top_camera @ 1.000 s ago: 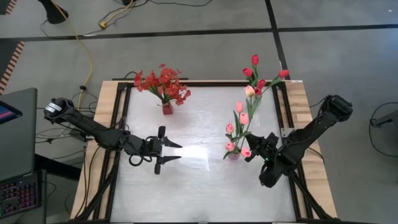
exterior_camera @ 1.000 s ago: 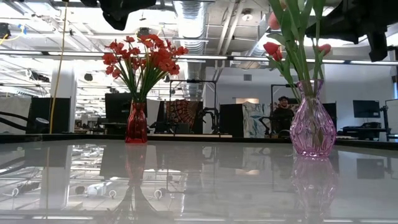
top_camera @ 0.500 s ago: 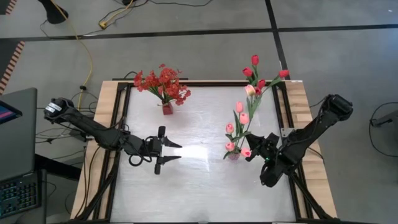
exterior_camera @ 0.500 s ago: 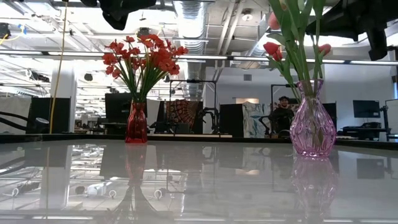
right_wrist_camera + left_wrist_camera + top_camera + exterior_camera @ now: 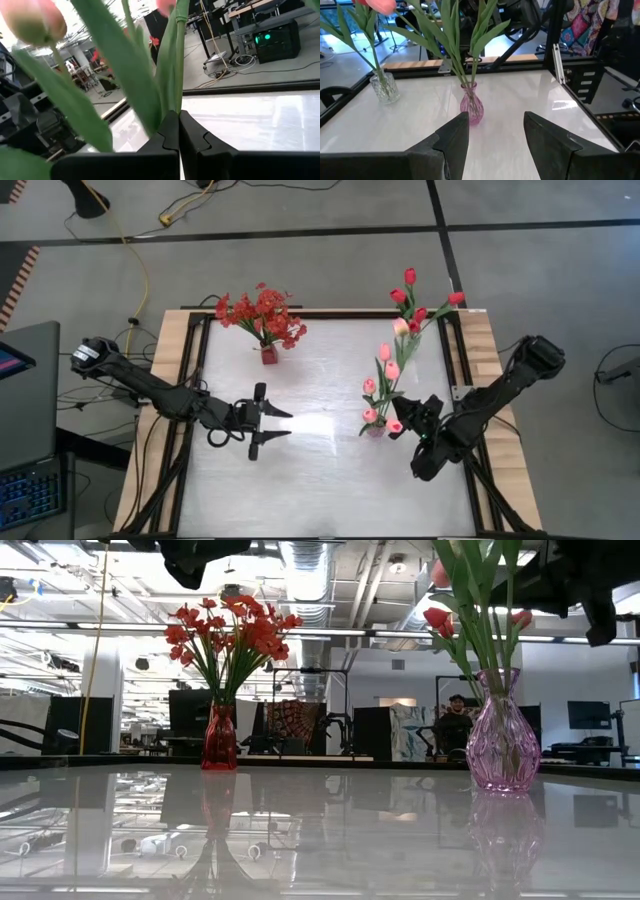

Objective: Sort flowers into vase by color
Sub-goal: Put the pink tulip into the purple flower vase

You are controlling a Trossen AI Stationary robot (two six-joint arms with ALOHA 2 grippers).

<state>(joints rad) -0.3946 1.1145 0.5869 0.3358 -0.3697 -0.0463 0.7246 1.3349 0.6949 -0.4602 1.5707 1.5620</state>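
Note:
Pink tulips [image 5: 385, 370] stand in a pink glass vase [image 5: 375, 431] on the table's right half. Red tulips [image 5: 412, 298] stand by the far right corner in a clear vase [image 5: 385, 88]. The spray of small red blossoms [image 5: 262, 313] stands in a red vase [image 5: 268, 354] at the far edge. My right gripper [image 5: 403, 423] is just right of the pink vase, shut on a tulip stem. My left gripper [image 5: 272, 426] hovers open over the table's left half, pointing right toward the pink vase [image 5: 471, 106]. My right gripper [image 5: 178, 131] pinches a green tulip stem [image 5: 176, 95] between its two fingertips. The stem and a long leaf rise from the tips, with a pink bloom [image 5: 35, 21] above. The lower end of the stem is hidden behind the fingers.
The glossy white table top [image 5: 320, 480] has bare room across its near half and between the two arms. Dark frame rails [image 5: 197, 370] run along its left and right edges. A person [image 5: 455, 725] sits in the room far behind the table.
My right gripper has crept a little toward the table's near left, staying beside the pink vase and staying shut. The flowers and vases stand as before.

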